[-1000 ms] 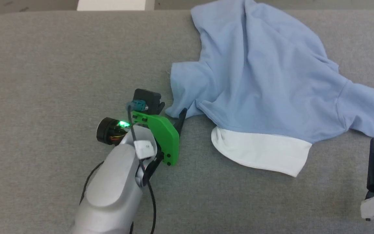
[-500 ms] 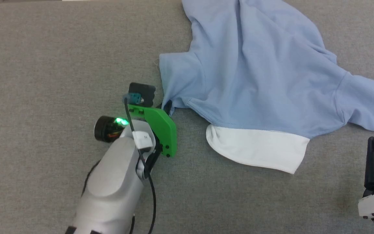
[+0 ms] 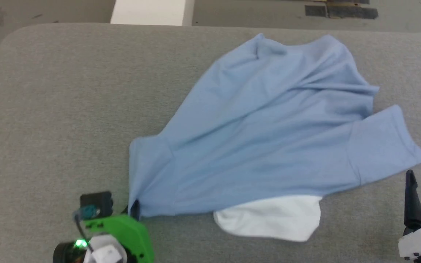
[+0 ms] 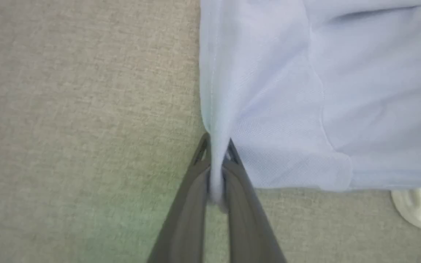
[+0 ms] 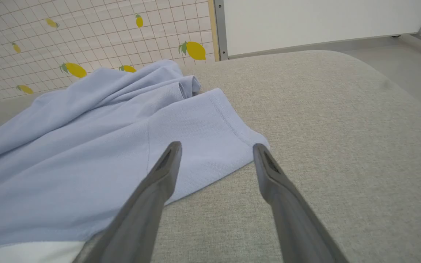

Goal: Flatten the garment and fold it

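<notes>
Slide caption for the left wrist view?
Left hand shut on a bunched edge of the light blue garment, which lies on the grey surface.

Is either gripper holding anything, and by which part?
The left gripper pinches the light blue shirt at a sleeve's hem corner; the right gripper is open, holding nothing.

Right end effector [image 5: 216,148] spread wide; garment [image 5: 86,146] sleeve lies just ahead.
</notes>
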Available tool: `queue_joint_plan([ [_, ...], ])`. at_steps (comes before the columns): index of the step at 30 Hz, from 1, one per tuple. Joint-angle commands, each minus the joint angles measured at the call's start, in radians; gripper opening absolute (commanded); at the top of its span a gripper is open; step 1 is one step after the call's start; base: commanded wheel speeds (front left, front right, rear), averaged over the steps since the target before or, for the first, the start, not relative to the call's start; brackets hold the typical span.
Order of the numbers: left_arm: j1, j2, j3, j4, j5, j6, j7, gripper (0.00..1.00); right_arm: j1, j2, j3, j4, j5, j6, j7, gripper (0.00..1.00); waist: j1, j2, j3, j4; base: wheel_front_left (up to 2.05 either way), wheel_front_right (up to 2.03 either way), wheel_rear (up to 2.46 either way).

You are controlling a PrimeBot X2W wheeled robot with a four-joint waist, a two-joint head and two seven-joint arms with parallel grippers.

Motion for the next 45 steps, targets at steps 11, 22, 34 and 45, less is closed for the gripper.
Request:
queue_joint_plan([
  [11,0.007,0.022,0.01,-0.247,0.053,0.028,-0.092,1.0,0.021,0.0,0.018,-0.03,0.007,-0.002,0.034,1.0,0.0,0.0,-0.053,0.03,0.0,0.0,0.0],
  [22,-0.206,-0.02,-0.282,-0.108,0.115,-0.149,0.073,1.0,-0.005,0.0,-0.002,-0.077,0.01,-0.002,0.056,1.0,0.0,0.0,0.014,-0.01,0.0,0.0,0.0],
  [34,-0.286,-0.056,-0.41,0.18,0.049,-0.296,0.194,0.5,-0.023,0.0,-0.011,-0.076,0.022,-0.002,0.059,1.0,0.0,0.0,0.048,-0.042,0.0,0.0,0.0],
  [45,-0.359,-0.137,-0.486,0.204,0.01,-0.323,0.124,0.0,-0.032,0.0,-0.013,-0.06,0.025,-0.002,0.057,1.0,0.0,0.0,0.037,-0.017,0.0,0.0,0.0],
])
